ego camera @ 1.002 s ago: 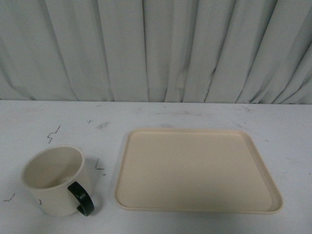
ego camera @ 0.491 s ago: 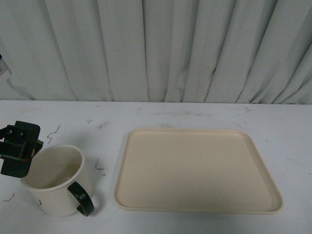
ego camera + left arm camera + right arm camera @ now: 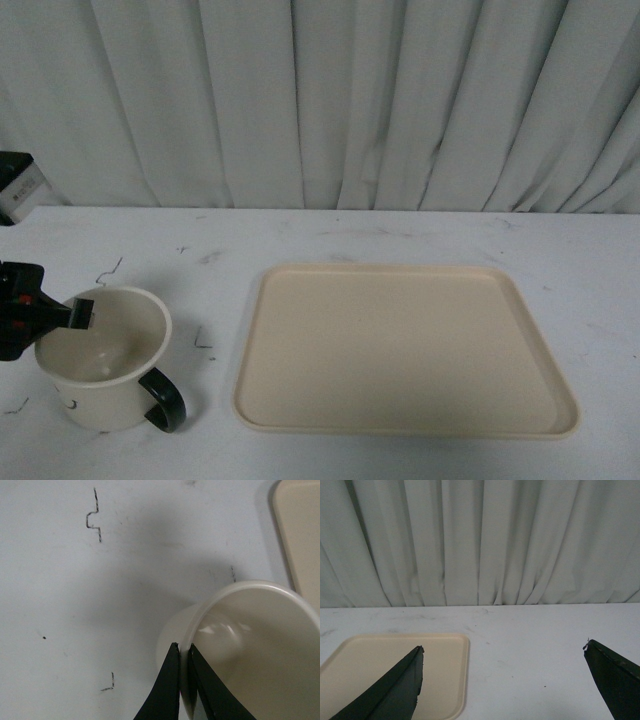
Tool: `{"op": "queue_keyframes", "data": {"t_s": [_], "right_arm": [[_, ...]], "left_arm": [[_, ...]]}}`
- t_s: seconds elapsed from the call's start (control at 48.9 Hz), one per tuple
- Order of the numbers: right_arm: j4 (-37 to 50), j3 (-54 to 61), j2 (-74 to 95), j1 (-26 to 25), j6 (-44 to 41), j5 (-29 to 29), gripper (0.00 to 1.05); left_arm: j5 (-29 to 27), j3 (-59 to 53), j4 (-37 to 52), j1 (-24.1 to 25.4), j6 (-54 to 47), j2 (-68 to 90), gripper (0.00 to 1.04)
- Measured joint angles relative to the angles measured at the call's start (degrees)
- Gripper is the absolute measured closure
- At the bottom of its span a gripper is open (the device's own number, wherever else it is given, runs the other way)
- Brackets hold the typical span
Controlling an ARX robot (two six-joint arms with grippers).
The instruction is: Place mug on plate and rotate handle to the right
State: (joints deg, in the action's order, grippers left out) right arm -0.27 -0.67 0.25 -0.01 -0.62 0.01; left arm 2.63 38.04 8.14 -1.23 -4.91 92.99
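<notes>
Starting with the largest: items one and two? (checker)

Item 1, pale pleated curtain [image 3: 330, 100], across the whole back. Item 2, white table [image 3: 400, 235], scuffed with small dark marks, carrying everything else. (clerk)

Item three? (checker)

Plate [image 3: 400, 345], beige, rectangular, rounded corners, low rim. It lies flat on the table, right of centre, with nothing on it. (clerk)

And the mug? (checker)

Item 4, mug [image 3: 100, 385], cream-white, mouth up. It is at the table's left, off the plate and clear of its rim. (clerk)

Grippers? (checker)

Item 5, left gripper [image 3: 80, 313], at the mug's left rim. In the left wrist view its fingers [image 3: 165, 690] are drawn narrow, pinching the mug wall, one inside the rim and one outside. Item 6, right gripper [image 3: 503, 647], seen only in its own wrist view. Its fingers are spread wide with nothing between them, above the table near one plate corner. (clerk)

Smallest? (checker)

Item 7, handle [image 3: 165, 398], a dark glossy loop low on the mug's near-right side, angled toward the plate and the robot. (clerk)
</notes>
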Motion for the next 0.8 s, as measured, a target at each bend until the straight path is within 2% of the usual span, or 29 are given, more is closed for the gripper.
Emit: {"op": "queue_keyframes", "data": {"t_s": [0.204, 0.307, 0.613, 0.797], "right_arm": [[0.0, 0.0, 0.0, 0.0, 0.0, 0.0, 0.06], [0.0, 0.0, 0.0, 0.0, 0.0, 0.0, 0.06], [0.0, 0.0, 0.0, 0.0, 0.0, 0.0, 0.06], [0.0, 0.0, 0.0, 0.0, 0.0, 0.0, 0.06]], "left_arm": [[-0.3, 2.1, -2.5, -0.2, -0.1, -3.7, 1.02], [-1.0, 4.8, -3.5, -1.8, 0.1, -5.1, 1.02], [-3.1, 9.7, -3.2, -9.6, 4.6, -4.1, 1.02], [-5.7, 12.7, -2.4, -17.0, 9.6, -0.2, 1.02]]}}
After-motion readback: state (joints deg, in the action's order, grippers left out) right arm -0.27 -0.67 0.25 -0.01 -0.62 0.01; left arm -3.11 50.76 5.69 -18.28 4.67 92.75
